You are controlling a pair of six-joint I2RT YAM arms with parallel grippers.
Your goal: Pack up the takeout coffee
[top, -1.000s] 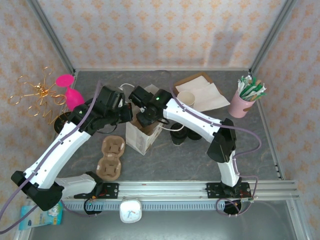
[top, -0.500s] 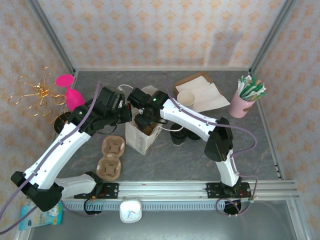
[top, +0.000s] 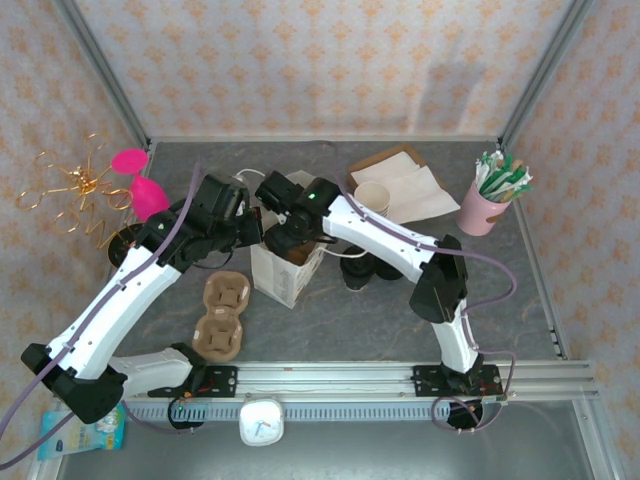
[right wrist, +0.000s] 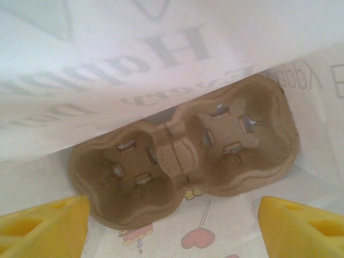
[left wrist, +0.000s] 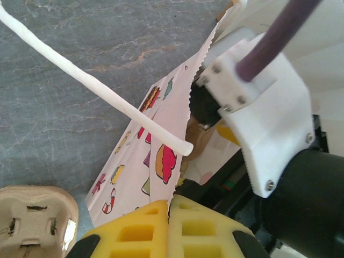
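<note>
**Right wrist view: carrier sits in the bag, coffee not yet packed**

Right fingers [right wrist: 43, 226] stand spread apart inside the paper bag [right wrist: 161, 48], holding nothing. Below them a two-cup cardboard carrier [right wrist: 183, 156] lies on the bag's bottom, wells up. Left fingers [left wrist: 156, 226] are clenched on the bag's rim and hold the mouth open.

The sagging bag wall hangs close over the carrier. It could catch the right fingers on the way out, shifting the carrier or tugging the bag from its one-sided grip. A cup lowered off-centre could miss a well and tip.

The coffee [top: 356, 272], black-lidded, seems to stand on the table [top: 350, 330] just right of the bag, partly under the right arm. It looks lid up, long axis upright.
</note>
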